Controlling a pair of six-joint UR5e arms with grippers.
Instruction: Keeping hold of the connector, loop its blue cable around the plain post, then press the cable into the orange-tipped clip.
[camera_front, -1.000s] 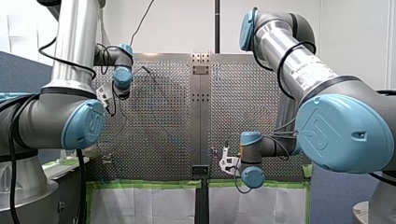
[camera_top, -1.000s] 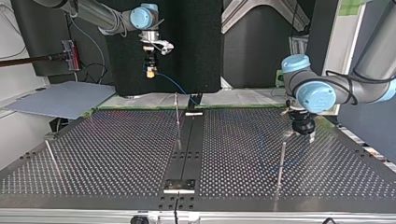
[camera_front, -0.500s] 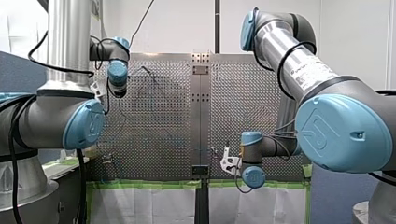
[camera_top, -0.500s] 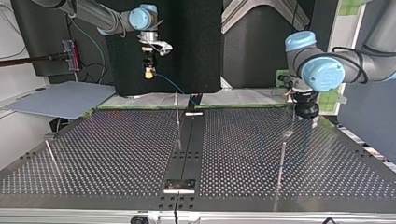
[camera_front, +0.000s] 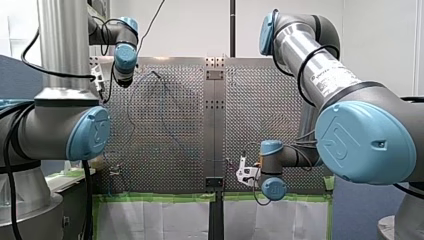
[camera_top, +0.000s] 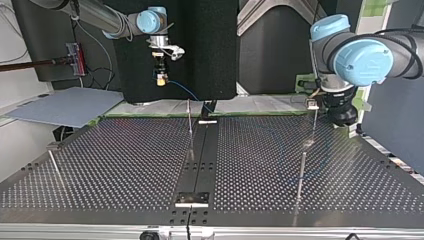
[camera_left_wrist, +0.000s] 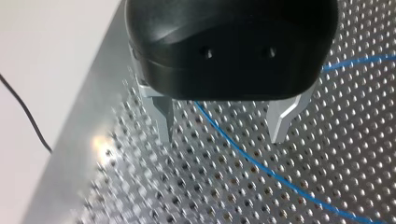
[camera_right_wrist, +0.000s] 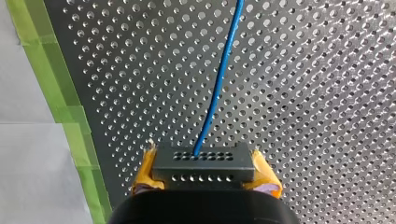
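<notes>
My right gripper (camera_right_wrist: 203, 167) has its yellow pads shut on a dark grey connector (camera_right_wrist: 204, 162). The blue cable (camera_right_wrist: 219, 84) runs straight ahead from the connector over the perforated table. In the top view my right gripper (camera_top: 160, 78) hangs high above the table's far edge, and the cable (camera_top: 182, 90) slopes down toward a thin plain post (camera_top: 190, 122) near the middle. My left gripper (camera_left_wrist: 222, 126) is open, its metal fingers (camera_left_wrist: 163, 119) apart and empty. A stretch of blue cable (camera_left_wrist: 261, 168) lies on the table under it. In the top view my left gripper (camera_top: 342, 116) is at the far right.
Two more thin posts stand on the perforated table (camera_top: 125, 165), one at the top view's right (camera_top: 301, 172) and one at its left (camera_top: 55, 167). A slim rod with a small head (camera_top: 313, 106) stands beside my left gripper. Green tape (camera_right_wrist: 70, 121) lines the table's edge.
My left arm has risen and drawn back toward the table's far right corner in the top view. My right gripper with the connector has barely moved.
</notes>
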